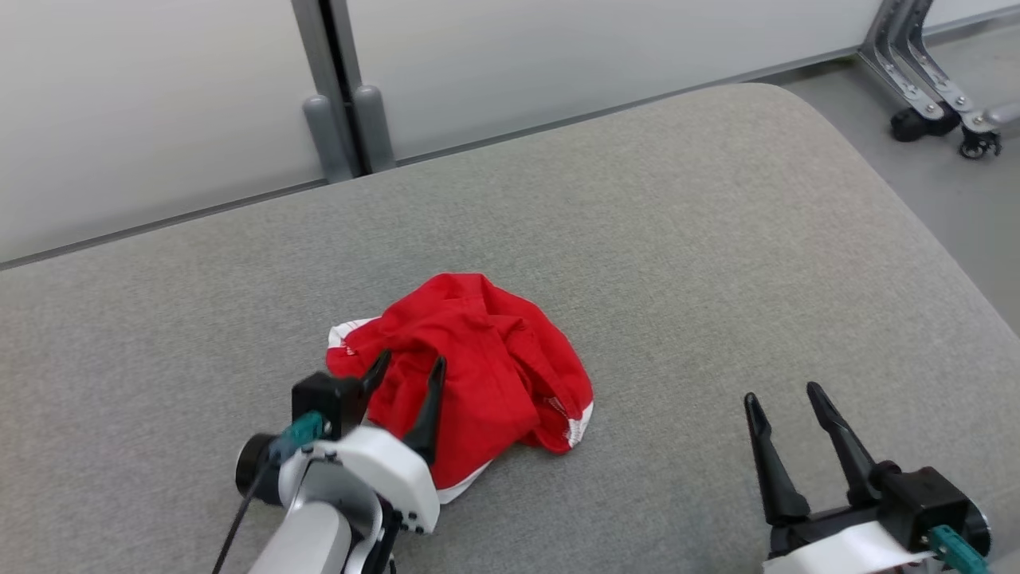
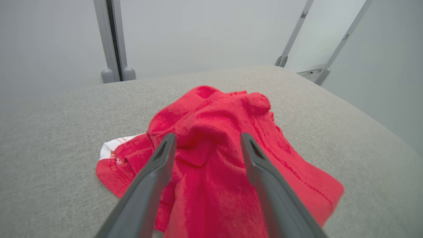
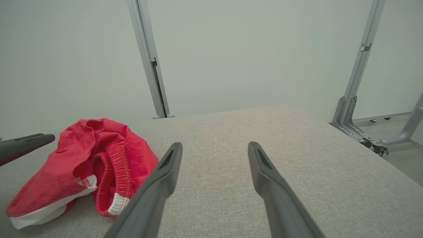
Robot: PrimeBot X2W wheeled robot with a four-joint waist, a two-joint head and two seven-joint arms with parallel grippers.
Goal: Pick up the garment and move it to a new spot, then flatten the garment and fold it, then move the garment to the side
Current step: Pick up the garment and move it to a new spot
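Head view: jaws apart on both, left gripper (image 1: 411, 359) over garment (image 1: 498, 351) amid cushion (image 1: 653, 239), right gripper (image 1: 781, 392) nearer its edge.

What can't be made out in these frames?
Garment: a crumpled heap, so its full shape and underside are hidden in all views.
Head view: the left gripper covers the garment's near edge; whether it touches the cloth is unclear.
Left wrist view: the garment's near part is cut by the bottom edge.
Head view: the right gripper body is cut off at the bottom edge.
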